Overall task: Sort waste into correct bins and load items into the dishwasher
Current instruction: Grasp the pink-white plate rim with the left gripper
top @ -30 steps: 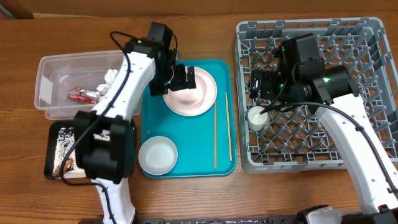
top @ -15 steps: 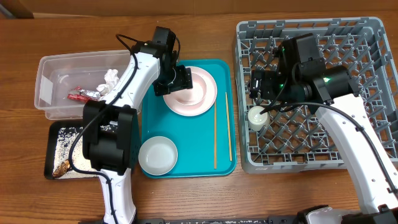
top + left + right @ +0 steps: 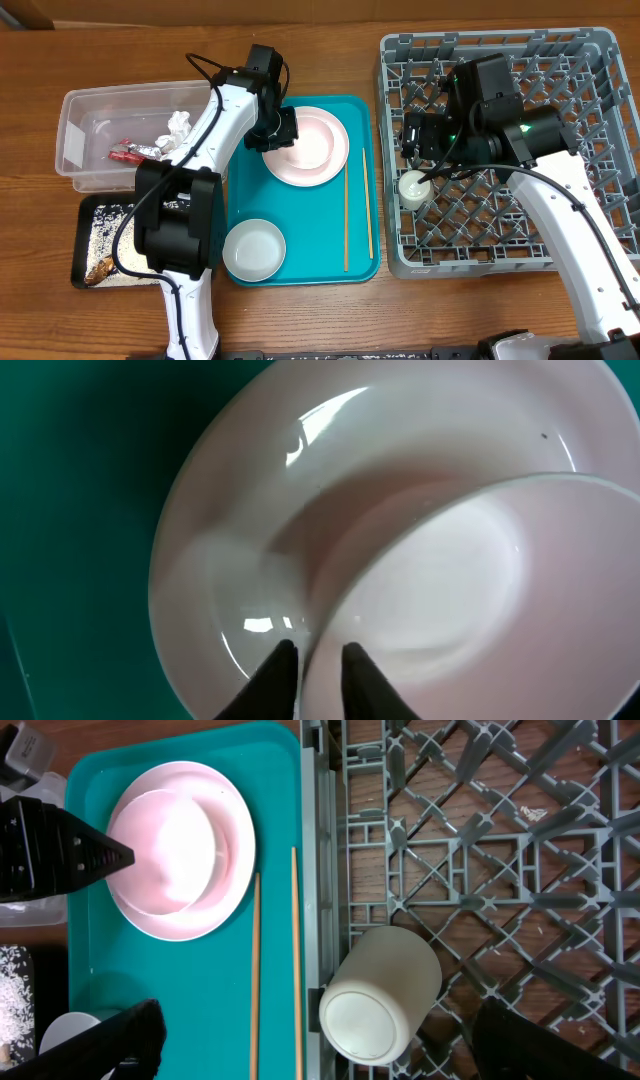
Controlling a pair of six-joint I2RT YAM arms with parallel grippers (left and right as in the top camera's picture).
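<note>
A white bowl (image 3: 450, 580) rests on the pale pink plate (image 3: 230, 540) at the back of the teal tray (image 3: 300, 272). My left gripper (image 3: 315, 652) is shut on the bowl's near rim, one finger inside and one outside. From overhead, the left gripper (image 3: 283, 130) sits at the plate's (image 3: 322, 150) left edge. My right gripper (image 3: 330, 1040) stands open over the left edge of the grey dish rack (image 3: 520, 60), above a small white cup (image 3: 380, 992) standing upside down. Two chopsticks (image 3: 346, 215) lie on the tray's right side.
A second white bowl (image 3: 253, 249) sits at the tray's front left. The clear tub (image 3: 75, 140) holds a red wrapper (image 3: 130, 153) and a tissue (image 3: 178, 124). The black tray (image 3: 88, 228) below it holds white grains and brown bits.
My left gripper has closed from wide open onto the bowl's rim, after the arm shifted slightly. The right arm and the cup have not moved.
</note>
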